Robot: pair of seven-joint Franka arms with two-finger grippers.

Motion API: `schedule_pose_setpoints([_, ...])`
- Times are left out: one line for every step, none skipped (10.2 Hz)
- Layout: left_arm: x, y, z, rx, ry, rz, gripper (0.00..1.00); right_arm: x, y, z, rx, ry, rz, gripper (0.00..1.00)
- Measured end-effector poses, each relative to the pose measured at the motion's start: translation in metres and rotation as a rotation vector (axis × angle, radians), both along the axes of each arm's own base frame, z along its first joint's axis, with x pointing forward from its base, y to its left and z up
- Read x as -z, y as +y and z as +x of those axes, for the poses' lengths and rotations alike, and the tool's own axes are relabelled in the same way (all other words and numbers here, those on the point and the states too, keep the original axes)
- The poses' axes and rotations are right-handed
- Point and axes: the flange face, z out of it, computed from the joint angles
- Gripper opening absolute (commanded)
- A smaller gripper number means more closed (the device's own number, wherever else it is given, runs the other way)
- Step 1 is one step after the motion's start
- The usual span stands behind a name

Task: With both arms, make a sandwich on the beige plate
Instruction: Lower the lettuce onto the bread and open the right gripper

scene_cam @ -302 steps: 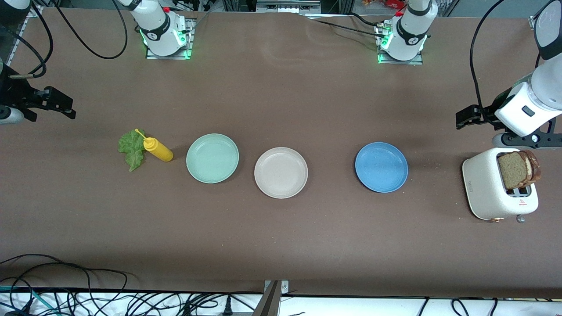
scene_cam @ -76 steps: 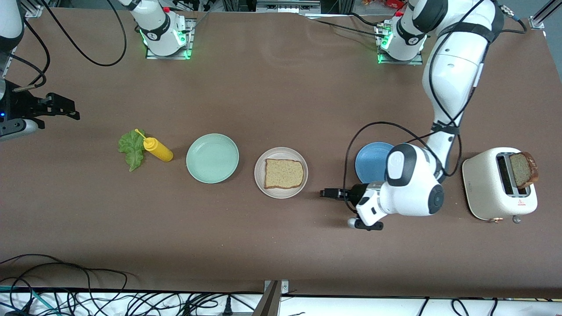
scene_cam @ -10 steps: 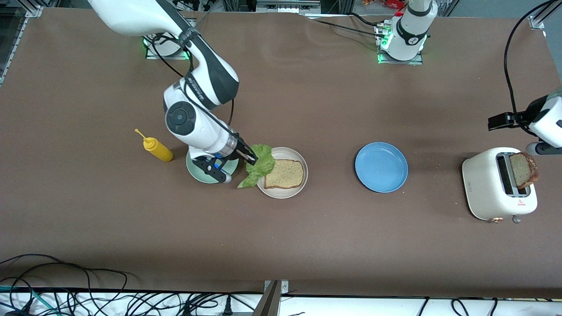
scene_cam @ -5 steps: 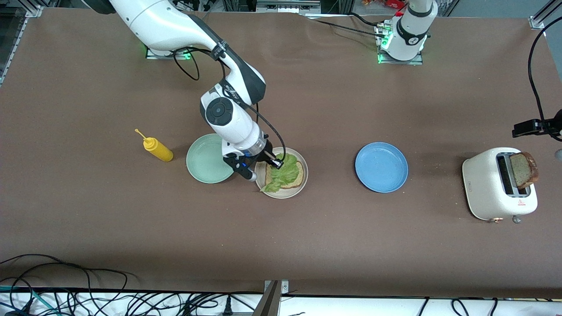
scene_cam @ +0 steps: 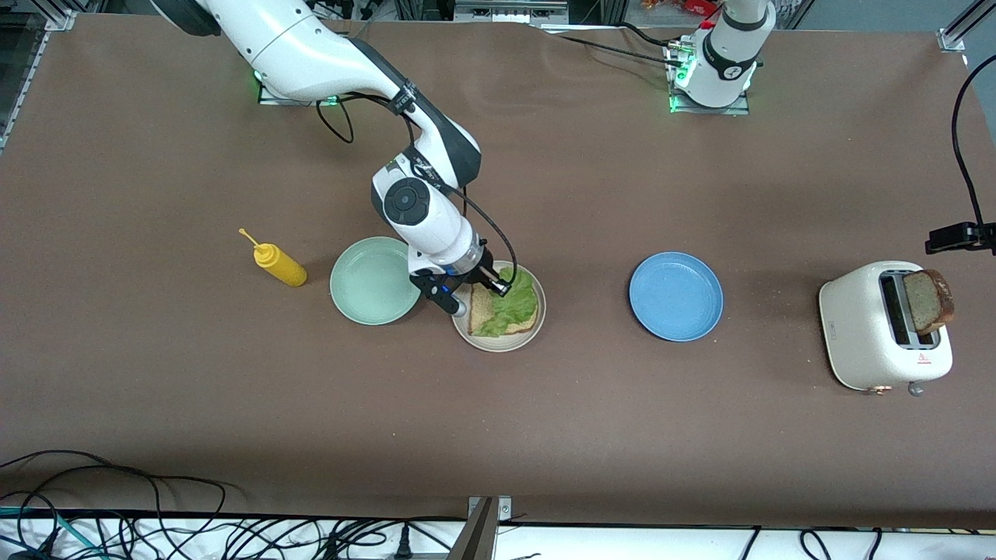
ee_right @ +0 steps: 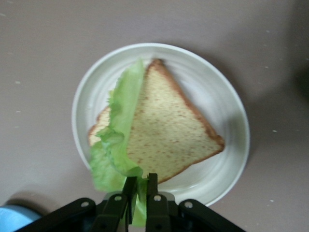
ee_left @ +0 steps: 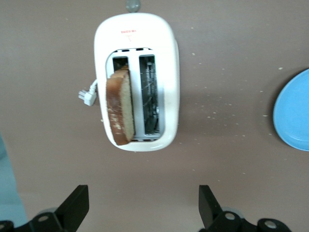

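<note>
Right gripper (scene_cam: 502,288) pinches the lettuce leaf (scene_cam: 515,305) over the bread slice (scene_cam: 484,311) on the beige plate (scene_cam: 534,324). Left gripper (ee_left: 143,205) hangs spread wide above the toaster (ee_left: 136,81), whose second slice (ee_left: 119,113) remains. Right wrist view shows the leaf (ee_right: 116,154) clamped.

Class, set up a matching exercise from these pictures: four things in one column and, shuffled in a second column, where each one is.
Things:
1. lettuce leaf
2. second bread slice
3. yellow bottle
4. left gripper

Places:
A. beside the mint green plate
B. over the toaster
C. on the bread on the beige plate
D. standing in a toaster slot

Pairs: 1-C, 2-D, 3-A, 4-B
</note>
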Motion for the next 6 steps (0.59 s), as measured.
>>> schedule_pose_setpoints([0.004,0.005,0.002,0.007,-0.003,0.014,1.00,0.002,-0.002,0.000,0.006,0.008,-0.009,1.00])
schedule_pose_setpoints([0.009,0.007,0.005,0.011,-0.007,0.016,1.00,0.001,-0.006,0.001,0.006,0.018,-0.026,1.00])
schedule_pose_setpoints([0.015,0.009,0.008,0.014,-0.016,0.017,1.00,-0.006,-0.014,0.006,0.005,0.028,-0.056,1.00])
schedule_pose_setpoints([0.023,0.014,0.011,0.012,-0.023,0.018,1.00,-0.018,-0.022,0.010,0.002,0.030,-0.084,1.00])
schedule_pose_setpoints([0.032,0.018,0.015,0.012,-0.030,0.018,1.00,-0.032,-0.029,0.013,-0.002,0.024,-0.109,1.00])
schedule_pose_setpoints([0.043,0.022,0.019,0.012,-0.032,0.016,1.00,-0.046,-0.036,0.016,-0.010,0.019,-0.132,1.00])
